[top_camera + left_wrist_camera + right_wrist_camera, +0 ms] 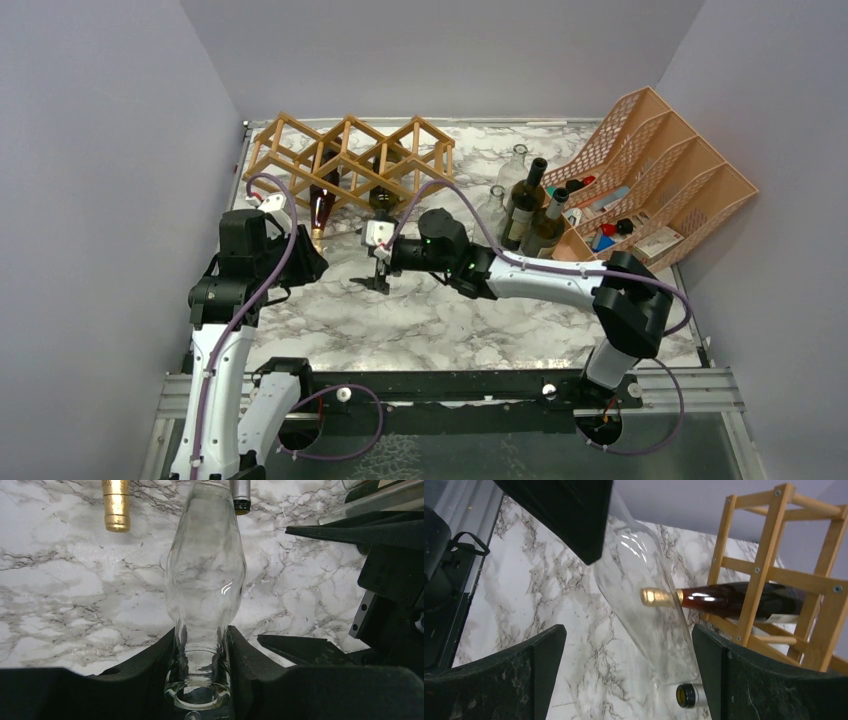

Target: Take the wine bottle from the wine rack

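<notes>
- The left gripper (202,650) is clenched on the neck of the clear bottle (205,570), which hangs tilted over the table (75,605), apparently free of the rack (769,545).
- The right gripper (628,635) gapes empty beside it.
- The smooth neck could slip from the grip.
- A swing could knock the gold-topped bottle (724,600) in the rack.

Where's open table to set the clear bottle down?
Free: front-centre marble by the near rail; back strip between wine rack and standing bottles. Crowded: before the rack, where left gripper and right gripper meet, and around the mesh organizer.
</notes>
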